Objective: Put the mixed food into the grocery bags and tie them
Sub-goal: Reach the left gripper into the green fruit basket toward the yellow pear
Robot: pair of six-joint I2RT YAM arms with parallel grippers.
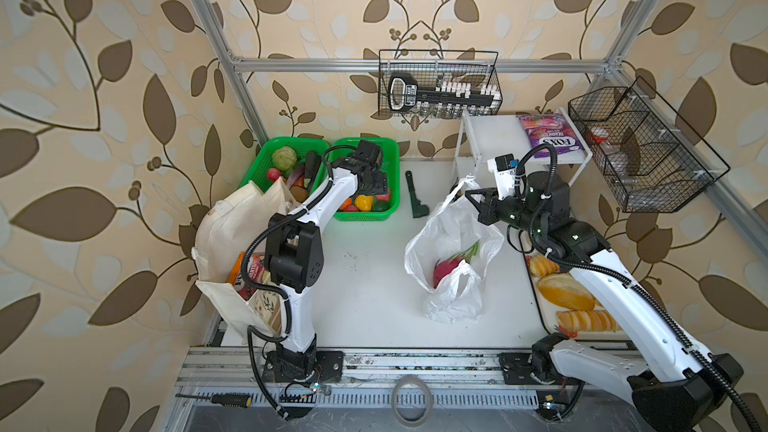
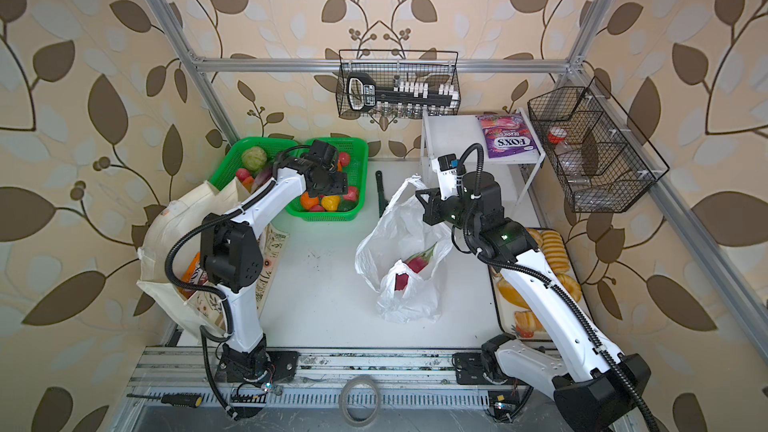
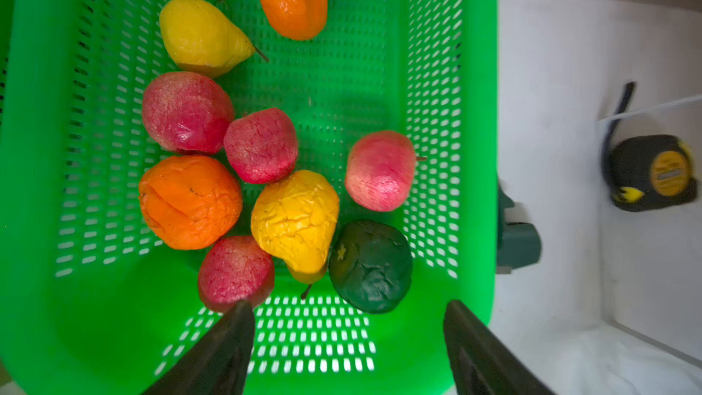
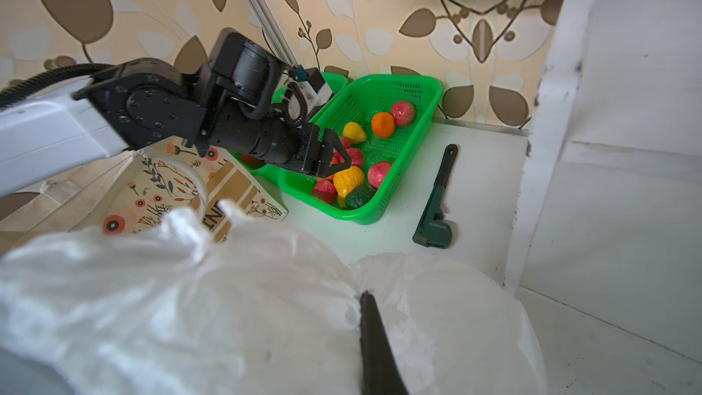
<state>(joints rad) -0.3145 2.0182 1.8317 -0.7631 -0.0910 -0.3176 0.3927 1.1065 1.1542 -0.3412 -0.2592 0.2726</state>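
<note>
The left tool point(image 3: 347, 305) hangs open above toy fruits point(image 3: 296, 222) in the green basket point(image 3: 475, 108). At mid-frame, the right tool point(image 1: 473, 197) is clamped on the white plastic bag point(image 1: 440, 238).

Dragon fruit point(image 2: 417, 263) inside white bag point(image 2: 384, 226)

Contents of green mesh fruit basket point(image 3: 478, 108): red apples point(image 3: 187, 112), 5; oranges point(image 3: 190, 201), 2; yellow pears point(image 3: 295, 218), 2; dark green fruit point(image 3: 371, 265), 1. Beside that basket: second green mesh basket point(image 1: 297, 141), 1; green pipe wrench point(image 4: 438, 193), 1.
</note>
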